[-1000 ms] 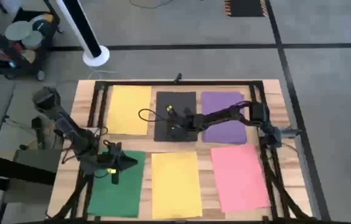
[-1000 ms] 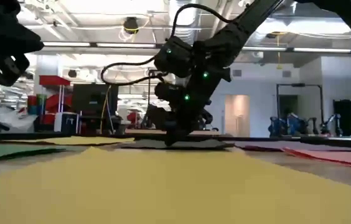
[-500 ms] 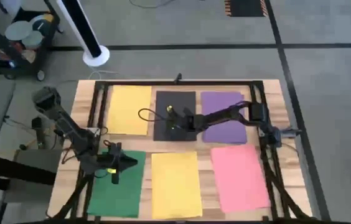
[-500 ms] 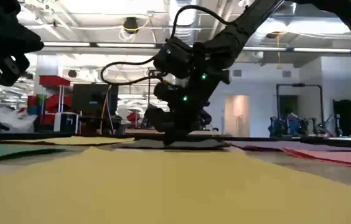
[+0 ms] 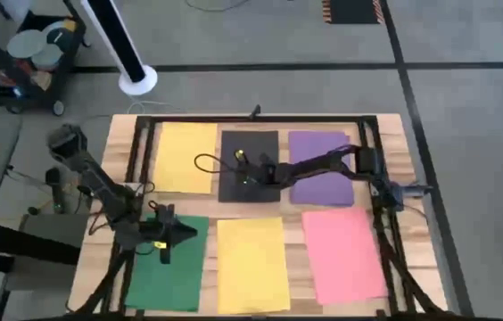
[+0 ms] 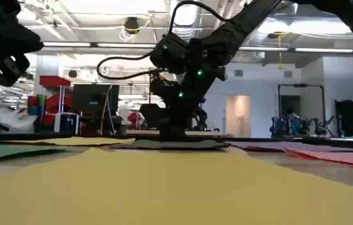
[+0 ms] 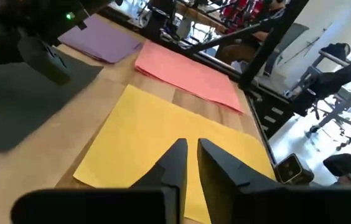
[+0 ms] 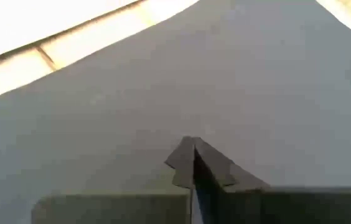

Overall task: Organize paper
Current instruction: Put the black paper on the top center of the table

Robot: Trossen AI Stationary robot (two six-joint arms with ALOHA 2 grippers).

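right gripper (image 5: 244,178) with fingers pressed together, tips down on the black sheet (image 5: 250,152) in the far row's middle; over the last second the sheet slides slightly toward the far yellow sheet (image 5: 185,157), so the gap to the purple sheet (image 5: 321,160) widens; looks like spacing adjustment; left gripper (image 5: 164,252) nearly closed, empty, hovers over the green sheet (image 5: 167,281).

The right arm (image 5: 323,166) hides part of the purple sheet (image 5: 318,189).
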